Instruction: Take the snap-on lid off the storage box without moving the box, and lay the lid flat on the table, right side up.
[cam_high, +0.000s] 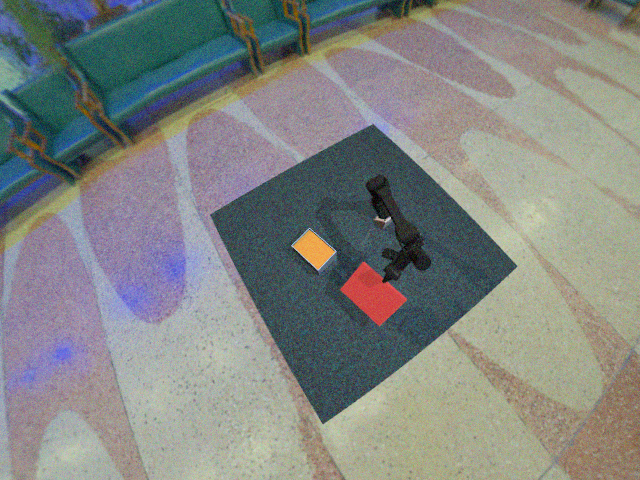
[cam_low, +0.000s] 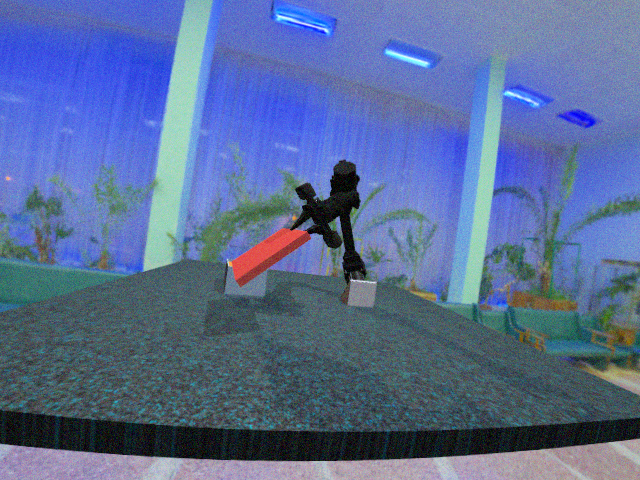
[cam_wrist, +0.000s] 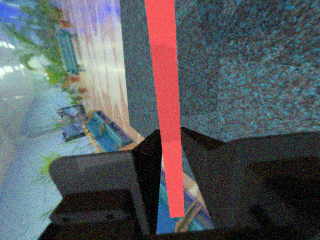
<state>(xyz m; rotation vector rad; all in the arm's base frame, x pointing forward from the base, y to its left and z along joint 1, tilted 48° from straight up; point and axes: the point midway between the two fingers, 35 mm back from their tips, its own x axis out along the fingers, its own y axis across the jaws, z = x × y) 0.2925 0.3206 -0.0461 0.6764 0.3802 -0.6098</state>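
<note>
- While the gripper (cam_high: 386, 277) pinches 1 edge of the red lid (cam_high: 373, 293), the lid hangs in the air, tipped down at its far end.
- From the top, the lid is beside the storage box (cam_high: 314, 250) and not over it. The box sits open on the table (cam_high: 310, 361), with its orange inside showing.
- I think the step now is carrying the lid to a spot where it can be put down.
- Next, the arm needs to go lower and turn the lid level, red side up.
- Then the fingers can let go, once the lid rests flat on the table, away from the box.
</note>
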